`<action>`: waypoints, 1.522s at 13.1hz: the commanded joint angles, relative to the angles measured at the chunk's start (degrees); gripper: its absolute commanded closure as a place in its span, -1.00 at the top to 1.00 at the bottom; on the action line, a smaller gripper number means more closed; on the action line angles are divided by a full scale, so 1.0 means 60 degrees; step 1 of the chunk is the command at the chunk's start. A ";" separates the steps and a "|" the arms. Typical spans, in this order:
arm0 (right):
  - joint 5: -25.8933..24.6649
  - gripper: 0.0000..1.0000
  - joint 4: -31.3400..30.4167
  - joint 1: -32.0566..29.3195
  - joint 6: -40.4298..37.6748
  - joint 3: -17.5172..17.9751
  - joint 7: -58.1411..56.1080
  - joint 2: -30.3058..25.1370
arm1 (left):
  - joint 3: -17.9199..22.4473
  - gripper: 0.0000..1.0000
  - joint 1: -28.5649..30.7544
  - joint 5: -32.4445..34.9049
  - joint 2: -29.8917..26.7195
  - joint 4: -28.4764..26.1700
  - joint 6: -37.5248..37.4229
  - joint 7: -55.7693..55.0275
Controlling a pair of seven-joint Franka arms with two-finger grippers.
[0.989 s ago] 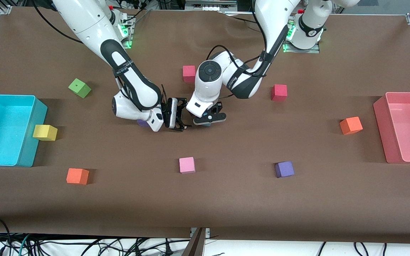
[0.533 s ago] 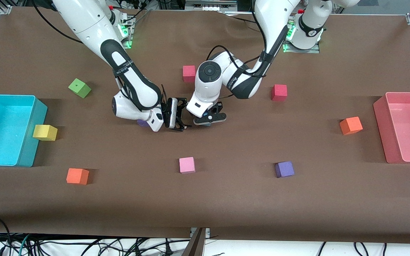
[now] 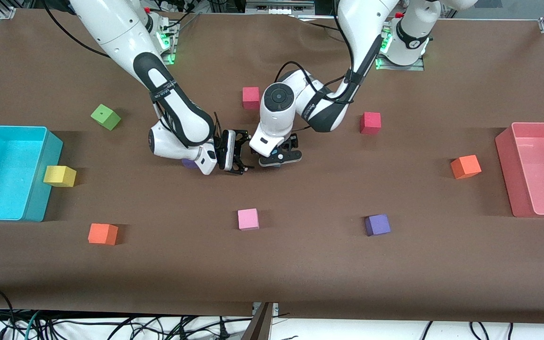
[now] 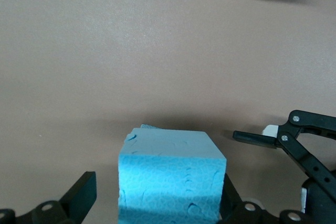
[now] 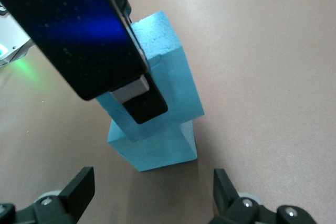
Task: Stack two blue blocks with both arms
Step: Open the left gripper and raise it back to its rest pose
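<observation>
Stack, frame centre | left gripper (image 3: 279,159) open around upper sky-blue foam cube (image 4: 170,174), seated slightly askew on lower sky-blue foam cube (image 5: 157,148), likely just released | right gripper (image 3: 241,158) fingers apart, waiting just beside

The blue blocks (image 5: 157,103) look like matt, pitted foam; the table (image 3: 300,264) has a matt brown cloth-like cover.

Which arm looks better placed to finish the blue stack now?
Left. Its tool is at the upper blue block, which sits on the lower blue block; the right tool waits open beside the stack.
</observation>
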 commanded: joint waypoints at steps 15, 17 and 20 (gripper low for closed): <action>0.0169 1.00 0.0076 -0.0150 -0.0089 0.0130 -0.0145 0.0042 | -0.0147 1.00 0.0894 -0.0136 -0.3100 -0.0773 -0.2357 -0.0057; 0.0183 1.00 0.0076 -0.0150 -0.0103 0.0130 -0.0145 0.0042 | -0.0265 1.00 0.1407 -0.0136 -0.3760 -0.0817 -0.3336 0.0336; 0.0183 1.00 0.0091 -0.0165 -0.0103 0.0130 -0.0145 0.0042 | -0.0280 1.00 0.2460 -0.0151 -0.4959 -0.0803 -0.4786 0.1989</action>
